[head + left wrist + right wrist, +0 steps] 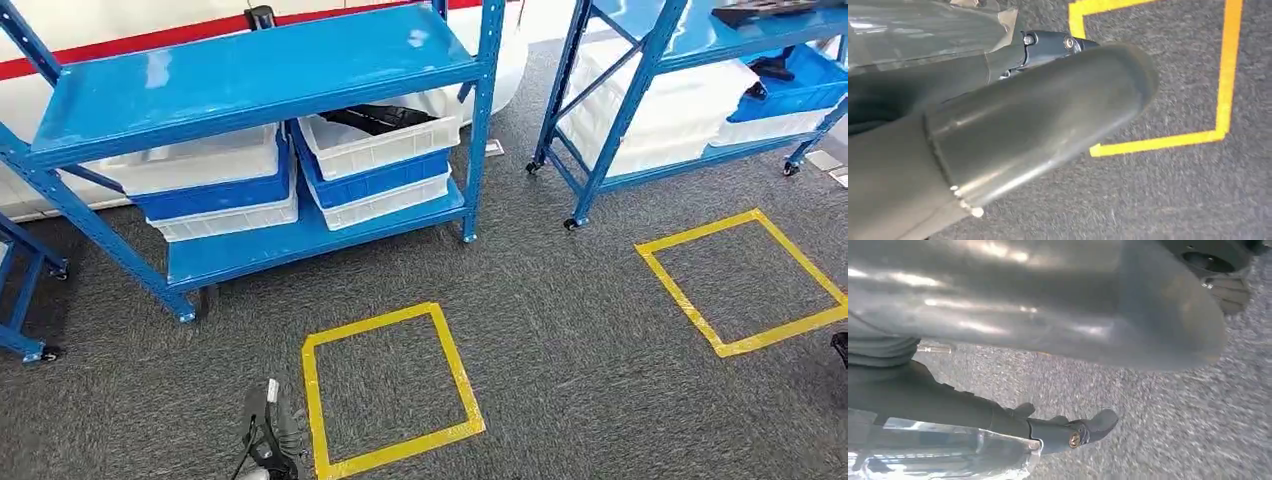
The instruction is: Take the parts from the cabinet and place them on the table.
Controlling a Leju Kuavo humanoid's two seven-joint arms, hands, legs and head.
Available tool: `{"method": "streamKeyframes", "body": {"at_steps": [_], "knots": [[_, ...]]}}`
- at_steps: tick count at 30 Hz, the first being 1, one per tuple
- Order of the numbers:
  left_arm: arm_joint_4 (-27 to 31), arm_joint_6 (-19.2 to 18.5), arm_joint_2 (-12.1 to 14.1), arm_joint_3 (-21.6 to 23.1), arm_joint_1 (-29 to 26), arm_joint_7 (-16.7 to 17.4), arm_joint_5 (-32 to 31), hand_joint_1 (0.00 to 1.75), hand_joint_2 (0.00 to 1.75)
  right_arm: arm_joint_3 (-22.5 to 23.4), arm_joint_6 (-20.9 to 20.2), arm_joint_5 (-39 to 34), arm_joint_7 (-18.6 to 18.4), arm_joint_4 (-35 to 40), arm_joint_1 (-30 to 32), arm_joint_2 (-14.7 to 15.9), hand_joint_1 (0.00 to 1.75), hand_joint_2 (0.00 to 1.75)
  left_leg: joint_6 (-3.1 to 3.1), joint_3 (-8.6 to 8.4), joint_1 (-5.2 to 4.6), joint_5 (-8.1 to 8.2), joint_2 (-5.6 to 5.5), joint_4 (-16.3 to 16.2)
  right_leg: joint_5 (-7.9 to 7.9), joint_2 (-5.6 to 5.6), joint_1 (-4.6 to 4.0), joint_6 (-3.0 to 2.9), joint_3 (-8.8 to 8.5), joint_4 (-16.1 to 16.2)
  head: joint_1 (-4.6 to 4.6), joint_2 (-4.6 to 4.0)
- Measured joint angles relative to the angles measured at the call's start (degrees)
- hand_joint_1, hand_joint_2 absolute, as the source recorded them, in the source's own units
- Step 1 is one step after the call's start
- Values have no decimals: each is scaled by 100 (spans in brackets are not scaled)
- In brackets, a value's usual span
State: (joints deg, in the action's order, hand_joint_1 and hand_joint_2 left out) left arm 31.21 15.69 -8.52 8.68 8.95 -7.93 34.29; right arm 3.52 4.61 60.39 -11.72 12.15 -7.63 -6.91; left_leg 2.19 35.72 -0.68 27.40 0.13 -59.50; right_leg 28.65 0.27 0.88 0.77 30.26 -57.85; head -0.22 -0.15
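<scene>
In the top white bin [385, 140] lie black parts [375, 118]; both hands' grips cannot be told.

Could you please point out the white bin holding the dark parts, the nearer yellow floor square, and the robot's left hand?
white bin [385, 150], head view, front wall.
yellow floor square [312, 400], head view, left tape strip.
left hand [268, 432], head view, middle of the hand.

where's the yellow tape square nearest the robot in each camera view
Head view: the near yellow tape square lies on the grey carpet, bottom centre, just right of the left hand.
Left wrist view: parts of all four sides of it show past the hand's thick grey thumb.
Right wrist view: not in it; the right hand hangs over bare carpet.
Shared landmark: the grey carpet, seen in all three views.
</scene>
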Motion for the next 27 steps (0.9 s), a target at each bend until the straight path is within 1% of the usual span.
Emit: {"method": "streamKeyframes", "body": {"at_steps": [1, 2, 3, 4, 5, 6, 7, 8, 9, 10, 11, 12, 13, 14, 15, 16, 17, 18, 19, 20, 21, 22, 23, 24, 25, 26, 27], "knots": [[0, 0, -9, 2, 10, -2, 2, 0, 0, 2, 0, 15, 0, 2, -23, 0, 0, 0, 41, -40, -28, 4, -33, 61, 26, -4, 33, 50, -4, 24, -46, 0], [0, 2, -11, 0, 2, -2, 7, 0, 0, 2, -13, 30, 2, 0, -13, -24, 0, 0, 115, -95, -36, -78, -61, 188, -71, -9, 20, 126, -74, -75, -26, 0], [0, 11, -7, -2, -7, -2, 11, 0, 0, 2, -13, 41, 7, 0, -2, -35, 0, 0, 172, -145, -45, -132, -73, 236, -113, -8, -10, 187, -119, -69, -37, 0], [0, 15, 0, -9, -9, -7, 15, 0, 0, 2, -20, 57, 7, 0, -1, -37, 0, 0, 217, -316, 13, -224, -86, 320, -26, -9, -13, 180, -55, -172, -46, 0], [0, 17, 0, -15, 4, -11, 15, 0, 0, 4, -22, 72, 7, 0, -13, -30, 0, 0, 225, -376, 0, -212, -58, 321, 79, -13, -2, 122, -44, -326, -24, 0], [0, 13, 0, -17, 19, -11, 17, 0, 0, 4, -22, 76, 7, 0, -37, -30, 0, 0, 240, -392, 2, -214, -60, 319, 242, -13, -1, 98, 121, -641, -7, 0], [0, 11, -13, -17, 14, -13, 20, 0, 0, 4, -22, 83, 7, 0, -45, -28, 0, 0, 238, -398, 0, -210, -61, 318, 397, -14, 7, 69, 347, -996, 0, 0], [0, 11, -20, -17, 1, -11, 28, 0, 0, 4, -22, 85, 9, 0, -48, -22, 0, 0, 235, -398, -2, -186, -62, 314, 545, -15, 7, 125, 647, -1444, -9, 0], [0, 11, -22, -17, -16, -11, 33, 0, 0, 4, -24, 90, 7, 0, -39, -15, 0, 0, 223, -403, -2, -170, -68, 310, 601, -15, 6, 135, 833, -1678, 5, 0], [0, 13, -22, -19, -27, -11, 35, 0, 0, 4, -26, 92, 7, 0, -20, -13, 0, 0, 209, -420, 0, -150, -77, 308, 543, -16, 16, 180, 899, -1661, -4, 0], [-2, 13, -22, -22, -35, -11, 37, 0, 0, 4, -31, 96, 7, 0, -15, -2, 0, 0, 180, -457, 8, -114, -96, 305, 341, -16, 38, 261, 823, -1344, 4, 0], [0, 13, -24, -26, -35, -11, 48, 0, 0, 4, -31, 101, 7, 0, -16, 11, 0, 0, 143, -511, 26, -74, -104, 300, 16, -18, 58, 400, 623, -783, 0, 0], [-2, 13, -31, -28, -35, -13, 50, 0, 0, 4, -31, 112, 7, 0, -19, 18, 0, 0, 100, -560, 35, -23, -105, 293, -321, -19, 88, 474, 396, -178, 9, 0], [-2, 13, -28, -31, -34, -13, 50, 0, 0, 4, -35, 122, 9, -2, -18, 15, 0, 0, 73, -563, 36, -1, -100, 293, -363, -27, 94, 457, 348, -23, 26, 0], [-2, 13, -31, -31, -31, -11, 50, 0, 0, 4, -42, 127, 9, -2, -26, 15, 0, 0, 43, -585, 10, 22, -101, 272, -246, -21, 47, 396, 389, -27, 26, 0], [-2, 13, -31, -33, -26, -13, 50, 0, 0, 4, -44, 133, 9, -2, -43, 15, 0, 0, 11, -564, 5, 48, -101, 269, -148, -48, 18, 225, 377, 9, 28, 0], [-2, 13, -28, -33, -27, -15, 52, 0, 0, 4, -46, 133, 9, 0, -38, 15, 0, 0, -13, -548, -2, 76, -95, 271, -266, -40, 31, 180, 310, 9, 3, 0], [-2, 11, -28, -33, -35, -15, 52, 0, 0, 7, -46, 138, 9, -2, -19, 15, 0, 0, -41, -583, 9, 67, -94, 223, -259, -32, 32, 115, 324, 9, -22, 0], [-2, 13, -28, -33, -35, -18, 55, 0, 0, 7, -48, 140, 9, -2, -12, 13, 0, 0, -49, -605, 17, 77, -96, 225, -259, -30, 27, 79, 276, 10, -17, 0], [-2, 13, -22, -33, -31, -18, 57, 0, 0, 7, -48, 144, 9, 0, -15, 9, 0, 0, -75, -578, 40, 106, -94, 188, -256, -26, 71, 60, 225, 19, -24, 0], [-2, 9, -26, -33, -31, -20, 57, 0, 0, 7, -48, 149, 9, 0, -21, 15, 0, 0, -111, -494, 48, 121, -65, 32, -237, -24, 60, 37, 194, 31, -20, 0], [-2, 6, -26, -33, -20, -24, 59, 0, 0, 7, -48, 149, 9, 0, -37, 15, 0, 0, -156, -298, 59, 202, -49, -333, -209, -25, 60, 0, 167, 31, -40, 0], [-2, 6, -26, -33, -22, -24, 59, 0, 0, 9, -48, 149, 9, 0, -44, 15, 0, 0, -189, -57, 78, 332, -46, -725, -185, -26, 55, -32, 147, 31, -26, 0], [-2, 7, -26, -33, -36, -24, 61, 0, 0, 7, -48, 149, 11, 0, -42, 13, 0, 0, -220, 251, 95, 535, -39, -1177, -155, -27, 45, -68, 130, 30, -28, 0], [-2, 6, -26, -33, -49, -24, 61, 0, 0, 7, -48, 149, 9, 0, -34, 15, 0, 0, -232, 484, 101, 647, -34, -1468, -125, -24, 39, -74, 110, 29, -28, 0], [-2, 13, -26, -33, -62, -24, 61, 0, 0, 9, -48, 149, 11, 0, -23, 18, 0, 0, -225, 616, 103, 611, -33, -1536, -98, -20, 32, -72, 77, 30, -26, 0], [-2, 13, -22, -33, -73, -24, 66, 0, 0, 13, -48, 149, 9, 0, -17, 20, 0, 0, -208, 612, 102, 449, -34, -1381, -67, -14, 26, -73, 38, 30, -31, 0]]}}
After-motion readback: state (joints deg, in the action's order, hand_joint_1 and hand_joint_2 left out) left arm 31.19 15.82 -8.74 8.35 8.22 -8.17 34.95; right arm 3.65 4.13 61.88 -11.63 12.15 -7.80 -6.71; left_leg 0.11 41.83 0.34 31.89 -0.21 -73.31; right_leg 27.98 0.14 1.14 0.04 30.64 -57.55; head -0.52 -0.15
